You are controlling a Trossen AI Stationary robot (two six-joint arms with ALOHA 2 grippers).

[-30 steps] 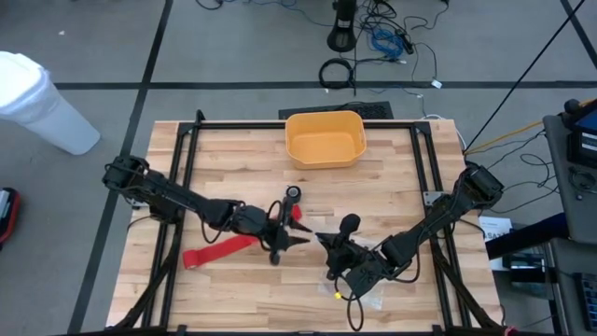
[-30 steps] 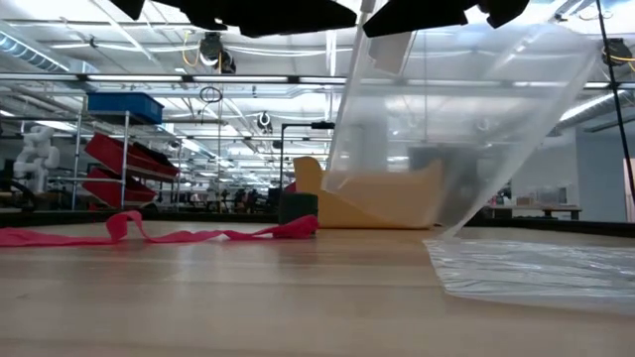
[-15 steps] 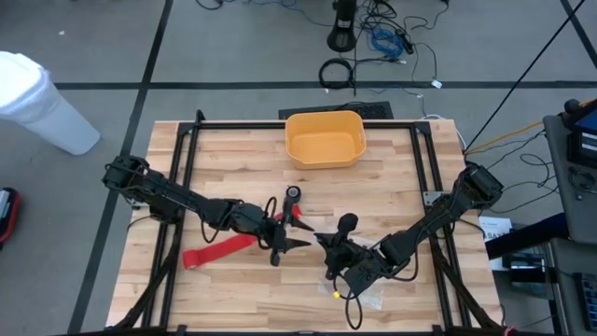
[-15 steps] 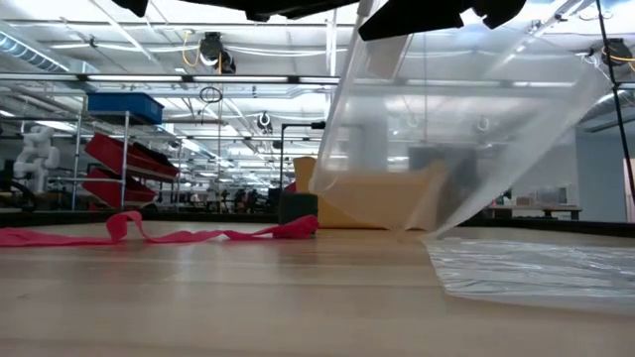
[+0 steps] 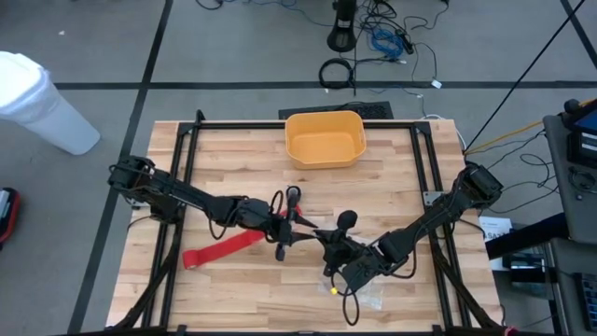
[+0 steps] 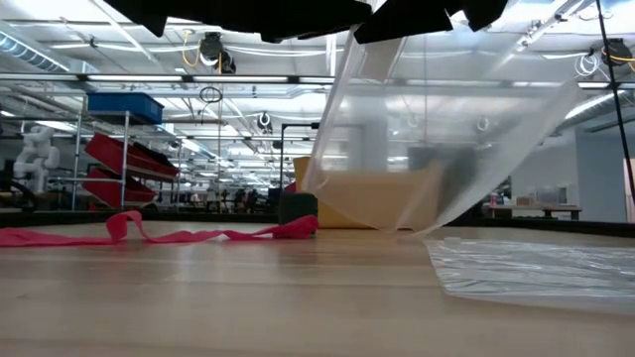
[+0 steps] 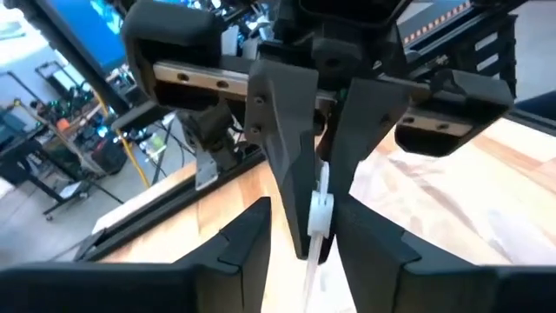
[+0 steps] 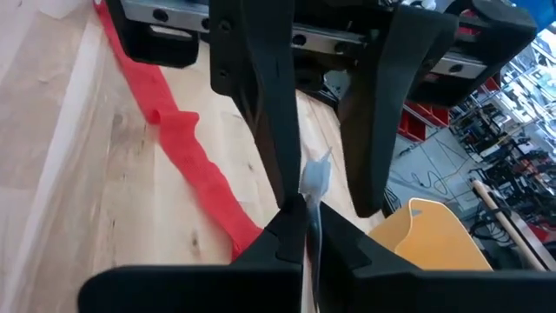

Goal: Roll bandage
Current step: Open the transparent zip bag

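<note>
The red bandage (image 5: 224,247) lies unrolled on the table as a long flat strip, left of centre; it also shows as a rumpled band (image 6: 189,235) in the low view. No gripper touches it. My right gripper (image 8: 300,230) is shut on a clear plastic bag (image 6: 437,149) held above the table's middle. My left gripper (image 7: 308,252) faces it, open. Its fingers stand on either side of the right fingertips and the bag's edge; I cannot tell whether they touch the bag. My right gripper pinches the bag's upper edge (image 8: 313,184) between its two shut fingers, which come from the table's near right. The bag hangs below the fingers. Another piece of clear plastic lies on the table at the near right.
A yellow bin (image 5: 324,138) stands at the table's far edge, in the middle. A small dark round thing (image 6: 298,206) sits by the bandage's right end. A black frame (image 5: 187,159) runs along the table's sides. Bare wood lies near the front left.
The hanging bag has swung and spread toward the table's left, its lower edge now closer to the bandage's end. The bandage has stayed where it was.
</note>
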